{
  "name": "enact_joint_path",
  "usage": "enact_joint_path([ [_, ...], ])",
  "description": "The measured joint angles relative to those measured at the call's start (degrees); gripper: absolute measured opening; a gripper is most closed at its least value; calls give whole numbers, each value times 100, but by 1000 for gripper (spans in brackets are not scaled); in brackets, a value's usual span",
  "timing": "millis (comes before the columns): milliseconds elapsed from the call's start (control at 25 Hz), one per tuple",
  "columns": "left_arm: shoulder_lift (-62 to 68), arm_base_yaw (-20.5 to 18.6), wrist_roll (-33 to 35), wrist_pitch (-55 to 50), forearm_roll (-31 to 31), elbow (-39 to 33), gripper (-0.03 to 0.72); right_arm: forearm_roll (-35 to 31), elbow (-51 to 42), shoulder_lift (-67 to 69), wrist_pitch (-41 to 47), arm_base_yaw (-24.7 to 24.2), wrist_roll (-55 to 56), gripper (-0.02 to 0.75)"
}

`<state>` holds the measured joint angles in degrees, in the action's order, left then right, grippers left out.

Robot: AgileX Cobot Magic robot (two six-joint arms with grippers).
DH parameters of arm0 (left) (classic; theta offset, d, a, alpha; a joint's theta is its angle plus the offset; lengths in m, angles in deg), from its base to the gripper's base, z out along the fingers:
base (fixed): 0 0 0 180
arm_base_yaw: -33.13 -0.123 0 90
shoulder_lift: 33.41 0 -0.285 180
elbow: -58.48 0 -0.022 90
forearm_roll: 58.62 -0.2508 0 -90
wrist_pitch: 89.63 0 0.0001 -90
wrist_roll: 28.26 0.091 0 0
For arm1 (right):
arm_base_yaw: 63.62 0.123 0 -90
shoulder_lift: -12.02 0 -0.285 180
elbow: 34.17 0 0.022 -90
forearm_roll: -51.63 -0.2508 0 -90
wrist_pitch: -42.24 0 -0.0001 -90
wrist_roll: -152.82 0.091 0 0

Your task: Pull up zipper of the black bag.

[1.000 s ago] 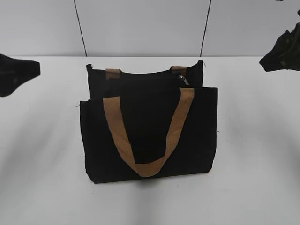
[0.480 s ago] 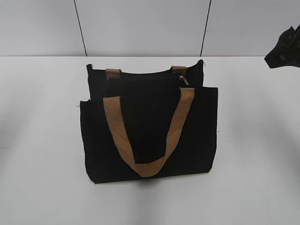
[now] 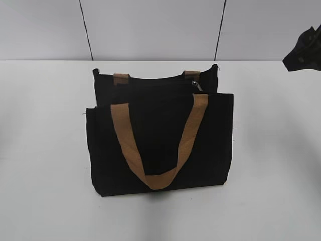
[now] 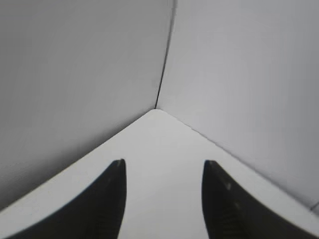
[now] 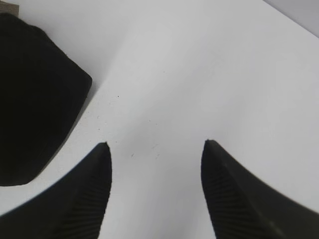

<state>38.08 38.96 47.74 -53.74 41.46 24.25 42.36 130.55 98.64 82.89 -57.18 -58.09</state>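
The black bag [image 3: 160, 145] stands upright in the middle of the white table, its tan handle hanging down the front. The small silver zipper [image 3: 196, 86] sits on the top edge near the right rear handle. My right gripper [image 3: 302, 52] hovers at the right edge of the exterior view, well clear of the bag. In the right wrist view it [image 5: 155, 144] is open and empty, with a corner of the bag [image 5: 35, 94] at the left. My left gripper [image 4: 163, 162] is open and empty over bare table, out of the exterior view.
The white table [image 3: 271, 165] lies all round the bag. Grey wall panels [image 3: 150, 27] with dark seams stand behind it. The left wrist view shows a table corner [image 4: 154, 112] meeting the walls.
My left gripper has moved out of the exterior view at the left. My right gripper has shifted slightly to the right. The bag has not moved.
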Motion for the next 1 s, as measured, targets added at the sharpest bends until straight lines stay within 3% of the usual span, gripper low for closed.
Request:
enact_joint_path([
  [120, -67, -521, -366, -2095, -91, 5, 372, 0, 0, 0, -5, 0, 43, 448],
  [160, -52, -702, -401, -2877, -383, 43, 372, 0, 0, 0, -5, 0, 65, 448],
  [240, 24, -989, -335, -4688, -1231, 211, 372, 0, 0, 0, -5, 0, 104, 448],
  [360, 112, -1149, 575, -6781, -2681, 543, 372, 0, 0, 0, -5, 0, 110, 448],
  [480, 114, -1099, 892, -7785, -4352, 790, 372, 0, 0, 0, -6, 0, 134, 448],
  [560, 113, -1099, -41, -7691, -5669, 879, 372, 0, 0, 0, -6, 0, 174, 448],
  [720, 123, -1099, -4250, -7516, -9235, 1032, 371, 0, 0, -16, 121, 0, 280, 446],
  [800, 123, -1099, -6161, -7860, -10580, 1156, 371, 0, 0, -120, 211, 0, 371, 446],
  [880, 123, -1105, -7004, -8231, -11067, 1319, 371, 0, 0, -255, 352, 0, 580, 446],
  [1000, -4, -1105, -7221, -8397, -10785, 1369, 372, 0, 0, -510, 755, 0, 943, 445],
])
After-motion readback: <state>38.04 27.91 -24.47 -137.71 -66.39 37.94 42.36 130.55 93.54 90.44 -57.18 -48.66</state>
